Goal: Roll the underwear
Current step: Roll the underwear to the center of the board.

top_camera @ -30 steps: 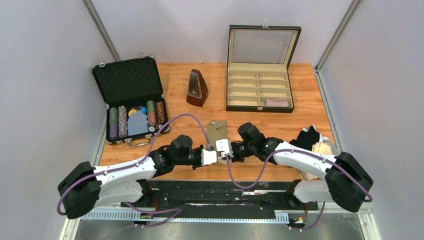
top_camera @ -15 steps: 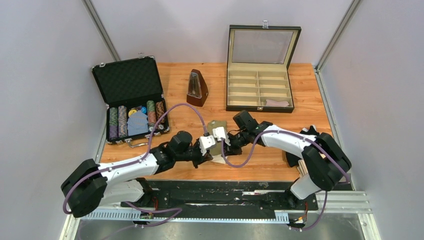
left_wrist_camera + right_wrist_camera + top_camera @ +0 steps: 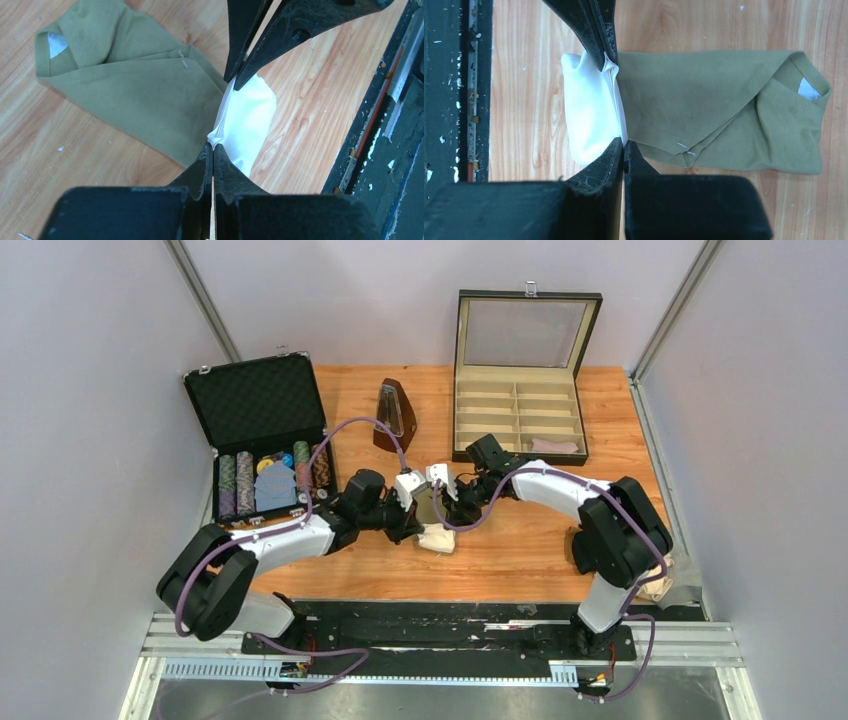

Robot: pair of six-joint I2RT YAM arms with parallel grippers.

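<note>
Olive underwear (image 3: 135, 85) lies folded flat on the wood surface (image 3: 520, 550), centre of the top view, pale waistband (image 3: 247, 120) at its lower end, toward the bottom of that frame. A small white label (image 3: 808, 90) shows in a fold at the far end from the waistband.

Hard to read from above: both wrists crowd over the garment, so only a strip of olive and the pale waistband lump show there. The wrist cams do better. Where exactly the cloth sits between the pads is masked by the black fingers themselves.

Left end effector (image 3: 212, 150): fingers pressed together, no gap, nipping the seam where the waistband meets the olive cloth. Right end effector (image 3: 624, 145): same, fingers tight together, pinching that seam from the opp. edge. The two face each other tip to tip across the waistband, which bunches up into a ridge between them.

Lower right of the top view, a cream piece (image 3: 655, 585) peeks out by the right arm, mostly hidden. Can't make out more.

Further out: open chip case (image 3: 262, 440) at left, metronome (image 3: 395, 417) upper centre, open divided box (image 3: 520, 410) upper right w/ a pale cloth (image 3: 555, 446) in its lower right compartment.
</note>
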